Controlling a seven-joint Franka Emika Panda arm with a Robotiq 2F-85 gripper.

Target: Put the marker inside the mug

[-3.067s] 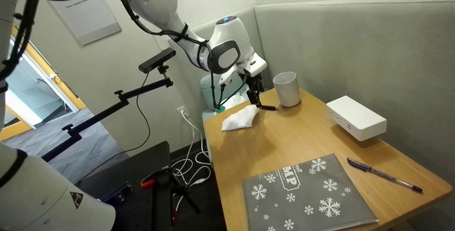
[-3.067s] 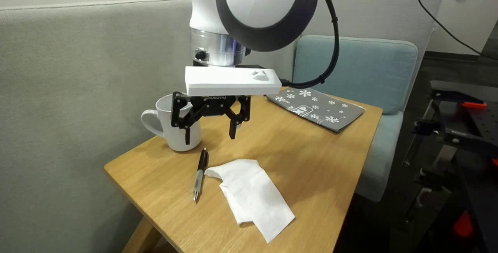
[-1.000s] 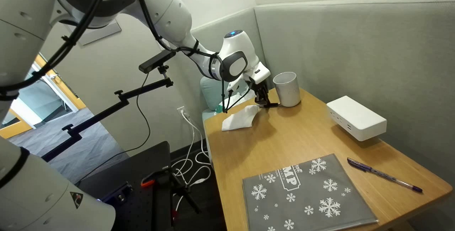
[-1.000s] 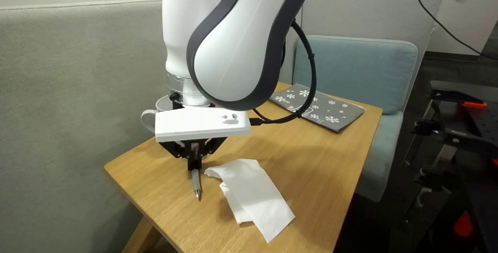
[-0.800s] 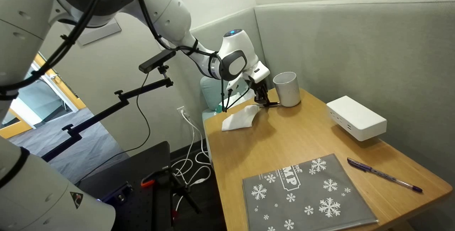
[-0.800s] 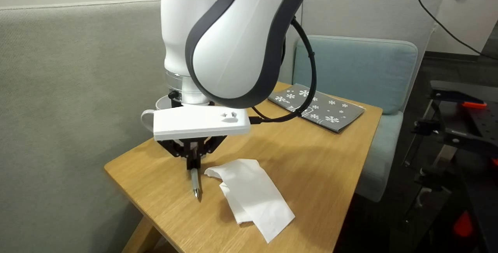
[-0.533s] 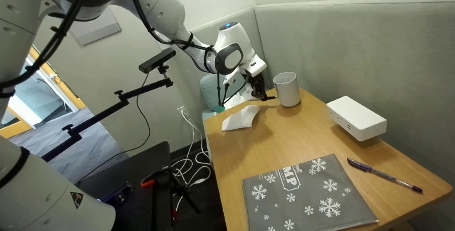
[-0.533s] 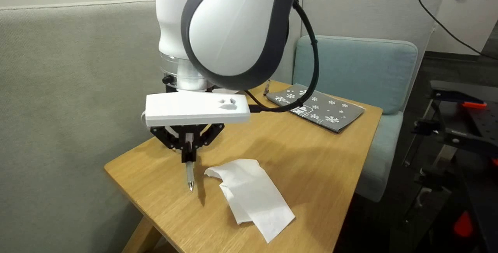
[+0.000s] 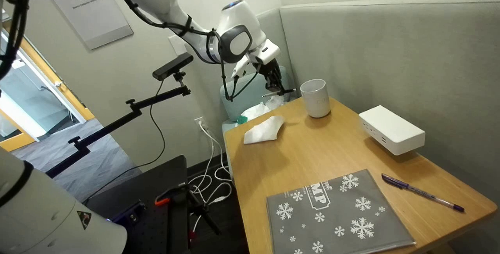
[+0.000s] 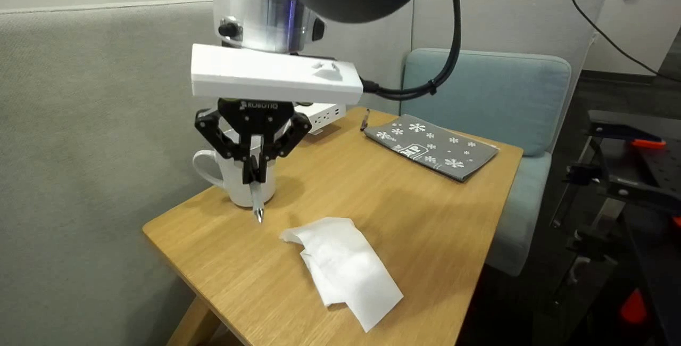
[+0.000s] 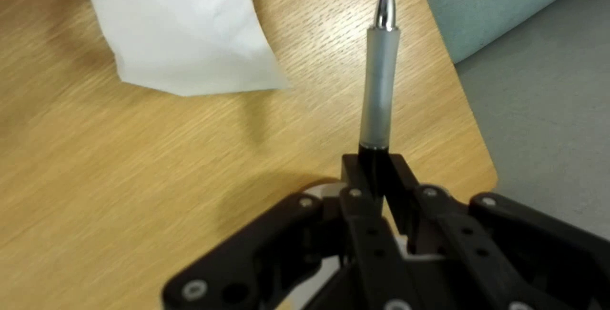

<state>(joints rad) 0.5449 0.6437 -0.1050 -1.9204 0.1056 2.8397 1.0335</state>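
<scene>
The end effector (image 10: 254, 176) is clamping the marker (image 11: 380, 86) by its dark part, holding it above the surface (image 9: 312, 152); in an exterior view, the mug (image 9: 315, 99) is standing upright just to the right; a white napkin (image 9: 265, 129) is lying left of the mug; nearer me, a snowflake-patterned packet (image 9: 340, 211) is lying flat, a pen (image 9: 422, 192) to its right.

This is an office or research-lab nook: in an exterior view, a grey upholstered booth back (image 9: 390, 54) lines the wooden surface (image 9: 332, 144) on the right; at far left, a wall sign (image 9: 95, 18) reads "HCI" near a wood-framed doorway (image 9: 78, 105).
</scene>
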